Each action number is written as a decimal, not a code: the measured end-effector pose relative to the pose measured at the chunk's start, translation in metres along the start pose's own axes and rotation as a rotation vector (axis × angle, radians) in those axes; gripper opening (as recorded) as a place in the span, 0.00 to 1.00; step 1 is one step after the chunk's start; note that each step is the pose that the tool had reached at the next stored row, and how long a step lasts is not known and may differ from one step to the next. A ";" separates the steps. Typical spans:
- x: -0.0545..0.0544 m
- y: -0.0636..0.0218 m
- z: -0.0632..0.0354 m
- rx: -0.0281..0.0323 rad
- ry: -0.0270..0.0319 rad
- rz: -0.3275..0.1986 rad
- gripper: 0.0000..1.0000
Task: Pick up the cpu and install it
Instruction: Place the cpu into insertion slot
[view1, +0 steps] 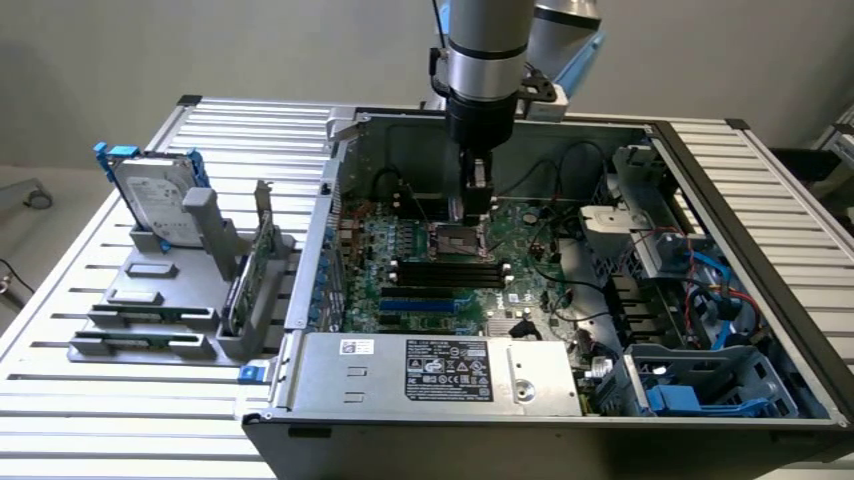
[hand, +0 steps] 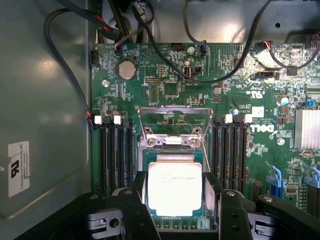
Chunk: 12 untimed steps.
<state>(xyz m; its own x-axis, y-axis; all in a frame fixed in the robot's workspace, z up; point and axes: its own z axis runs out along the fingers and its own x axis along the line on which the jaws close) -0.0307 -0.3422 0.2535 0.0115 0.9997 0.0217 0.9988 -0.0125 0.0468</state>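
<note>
Socket (hand: 172, 141) lies open directly beneath the cpu (hand: 175, 187), which my wide-set pincer (hand: 175, 200) clamps by two opposite edges.

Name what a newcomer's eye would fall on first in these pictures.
The silver robot arm reaches down into the open metal computer case on the slatted metal table. Its black hand grips the small flat square silver-topped cpu low over the green motherboard. At the exterior view's left, a silver hard drive with blue rails stands in a grey rack.
</note>
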 end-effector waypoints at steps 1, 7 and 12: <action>-0.002 -0.0010 0.0004 0.0000 0.0002 0.000 0.55; -0.007 -0.0072 0.0028 0.0000 0.0016 0.004 0.55; -0.007 -0.0073 0.0044 -0.0018 0.0037 0.004 0.55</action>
<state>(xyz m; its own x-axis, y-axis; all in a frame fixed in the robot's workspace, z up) -0.0379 -0.3490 0.2486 0.0158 0.9995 0.0257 0.9987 -0.0170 0.0485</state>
